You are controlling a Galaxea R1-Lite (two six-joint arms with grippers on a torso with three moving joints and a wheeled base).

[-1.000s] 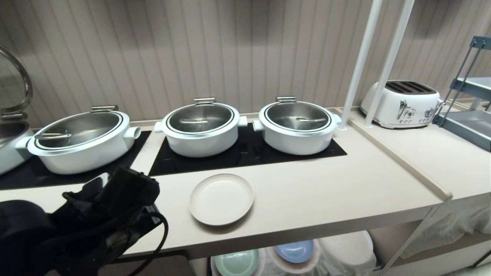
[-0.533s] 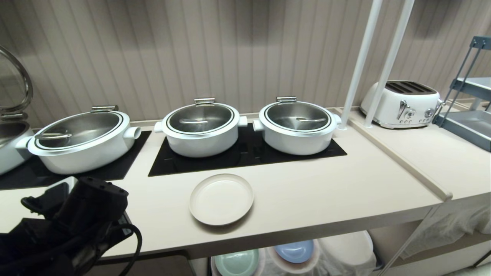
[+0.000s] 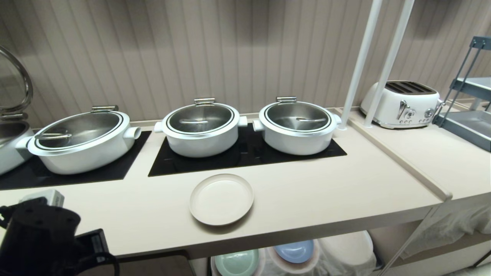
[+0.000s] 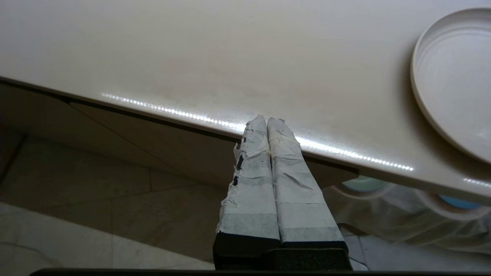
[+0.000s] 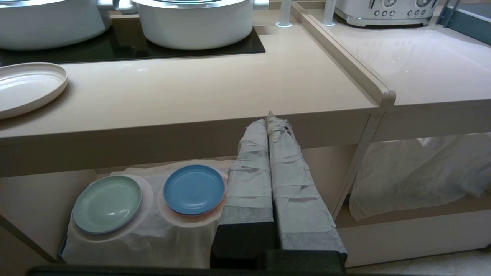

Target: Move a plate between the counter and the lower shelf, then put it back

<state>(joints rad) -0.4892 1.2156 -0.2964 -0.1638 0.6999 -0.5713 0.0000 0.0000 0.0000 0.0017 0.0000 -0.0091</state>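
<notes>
1. The counter [image 3: 326, 191] runs the full width of the head view, with three white lidded pots [image 3: 201, 128] on black hob panels [image 3: 245, 155] at the back and a white toaster [image 3: 402, 103] off to the right.
2. Beneath the counter, the lower shelf [image 5: 30, 199] holds cloth-draped stacks topped by a mint-green plate [image 5: 107, 203] and a blue plate [image 5: 193, 189].
3. The cream plate [image 3: 221, 198] lies flat on the counter, just in front of the hob panels and near the front edge, with nothing touching it.
4. The left arm has drawn back over the last second: a moment ago its dark bulk stood over the counter beside the plate, and now only its wrist [image 3: 38, 237] shows in the lower left corner of the head view. The plate has not shifted.
5. The left gripper [image 4: 267, 120] is clenched on nothing, its taped fingers [image 4: 251, 168] pressed together and pointing at the counter's front edge, well apart from the plate.
6. The right gripper [image 5: 268, 119] is likewise pressed closed and empty, hanging in front of the counter edge above the shelf.
7. Judging from this, the plate is back on the counter and the arm is retreating, so the task looks finished or nearly so.
</notes>
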